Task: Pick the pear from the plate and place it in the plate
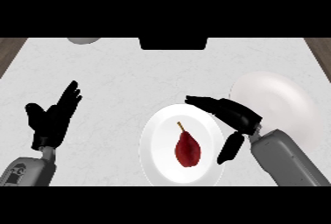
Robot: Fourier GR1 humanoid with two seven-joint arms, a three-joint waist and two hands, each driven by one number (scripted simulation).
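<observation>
A dark red pear (187, 149) with a thin stem lies on a white plate (157, 148) at the centre front of the counter. A second, pale plate (278, 98) sits to the right and farther back. My right hand (234, 115) hovers over the near plate's upper right rim, fingers spread toward the left and thumb pointing down beside the pear, open and not touching the fruit. My left hand (51, 117) rests open at the left, fingers up, holding nothing.
The counter top (129, 70) is light marble. A grey round object (84, 40) peeks in at the far left edge, and a black block (173, 43) sits at the far centre edge. Dark wood shows at both far corners.
</observation>
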